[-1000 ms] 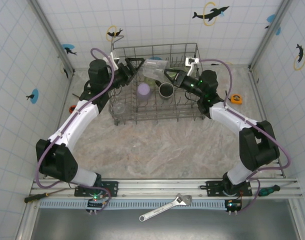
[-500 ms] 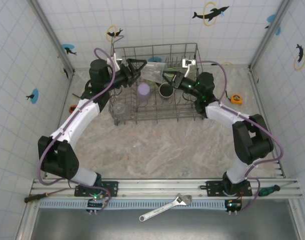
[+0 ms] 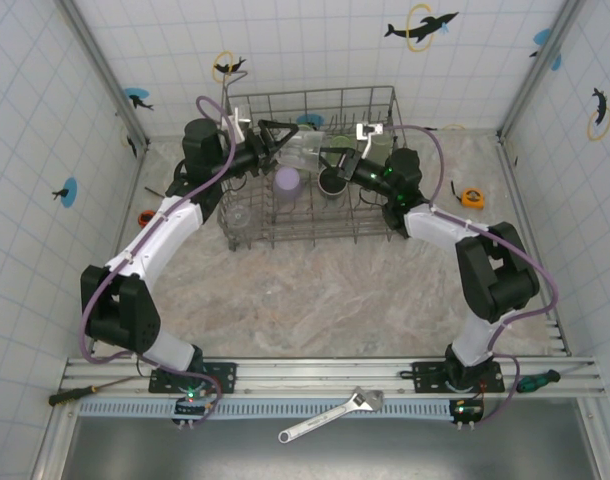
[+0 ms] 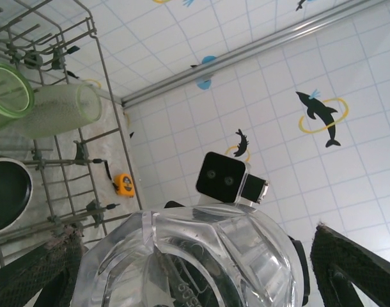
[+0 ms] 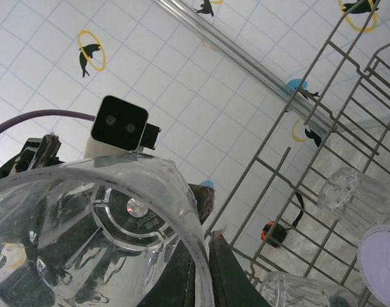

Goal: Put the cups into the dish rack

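A grey wire dish rack (image 3: pixel 315 238) stood at the far middle of a marbled desk (image 3: pixel 315 300), enclosed by white tiled walls with dolphin stickers. Both robot arms reached over the rack from either side and met above its back half. One clear tumbler (image 3: pixel 307 150) lay on its side in the air between them.

The right gripper (image 3: pixel 333 157) was clamped on that tumbler's rim, one finger inside the mouth and the other outside, pinching the glass wall. The left gripper (image 3: pixel 281 137) faced the tumbler's base with its jaws spread wide on either side of it. In the left wrist view one of its fingers (image 4: pixel 351 268) stood clear of the glass; whether the other touched it could not be told.

Inside the rack, a lavender cup (image 3: pixel 287 181) and a black mug (image 3: pixel 332 181) sat side by side near the centre. A second clear tumbler (image 3: pixel 240 215) sat at the rack's left end. In the left wrist view, two translucent green tumblers (image 4: pixel 61 109) stood upright among the tines beyond the black mug.

An orange tape measure (image 3: pixel 472 197) lay on the desk to the right of the rack. A wrench (image 3: pixel 330 415) lay at the near edge between the arm bases.
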`<state>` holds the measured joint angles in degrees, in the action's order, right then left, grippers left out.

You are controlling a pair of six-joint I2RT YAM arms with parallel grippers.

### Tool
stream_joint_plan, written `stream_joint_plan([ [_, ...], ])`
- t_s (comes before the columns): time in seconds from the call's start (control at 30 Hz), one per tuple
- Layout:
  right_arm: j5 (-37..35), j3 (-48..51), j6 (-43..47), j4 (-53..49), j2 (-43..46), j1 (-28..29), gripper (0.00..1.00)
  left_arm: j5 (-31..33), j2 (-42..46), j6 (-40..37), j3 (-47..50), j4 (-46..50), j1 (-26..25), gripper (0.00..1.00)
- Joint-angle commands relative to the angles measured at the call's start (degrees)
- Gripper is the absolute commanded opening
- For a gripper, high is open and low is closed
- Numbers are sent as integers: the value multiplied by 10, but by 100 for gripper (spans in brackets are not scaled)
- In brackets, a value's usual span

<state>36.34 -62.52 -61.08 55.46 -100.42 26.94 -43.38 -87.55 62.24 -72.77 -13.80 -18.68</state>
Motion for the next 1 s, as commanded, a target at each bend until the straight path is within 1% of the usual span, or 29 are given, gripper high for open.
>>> stream_joint_plan([
  [0.0, 8, -30, -3, 47, -10, 3, 0, -23, -8, 7, 5, -27, 3, 85],
  [0.03, 8, -31, -3, 47, -11, 3, 0, -24, -8, 8, 6, -29, 3, 83],
  [0.1, 7, -34, -3, 47, -15, 4, 0, -29, -8, 10, 7, -35, 2, 82],
  [0.23, 9, -45, -6, 48, -24, 7, 0, -38, -6, 13, 11, -43, 2, 76],
  [0.33, 11, -55, -8, 46, -31, 10, 0, -47, -6, 13, 13, -49, 2, 74],
  [0.4, 9, -58, -10, 45, -34, 9, 0, -52, -6, 15, 16, -54, 2, 68],
  [0.5, 7, -62, -14, 46, -38, 11, 0, -57, -4, 16, 22, -61, 2, 65],
  [0.6, 7, -69, -18, 45, -45, 14, 0, -62, -2, 16, 25, -68, 2, 53],
  [0.7, 6, -76, -23, 41, -50, 15, 0, -70, -4, 17, 26, -74, 2, 35],
  [0.77, 6, -78, -25, 40, -53, 16, 0, -73, -5, 16, 26, -77, 2, 20],
  [0.8, 6, -79, -25, 39, -54, 16, 0, -74, -5, 15, 26, -78, 2, 14],
  [0.87, 5, -81, -24, 35, -54, 16, 2, -75, -5, 10, 26, -79, 2, 0],
  [0.93, 3, -81, -24, 30, -54, 16, 6, -75, -5, 4, 23, -80, 2, 0],
  [0.97, 3, -81, -23, 29, -55, 17, 6, -74, -5, 1, 23, -80, 2, 0],
])
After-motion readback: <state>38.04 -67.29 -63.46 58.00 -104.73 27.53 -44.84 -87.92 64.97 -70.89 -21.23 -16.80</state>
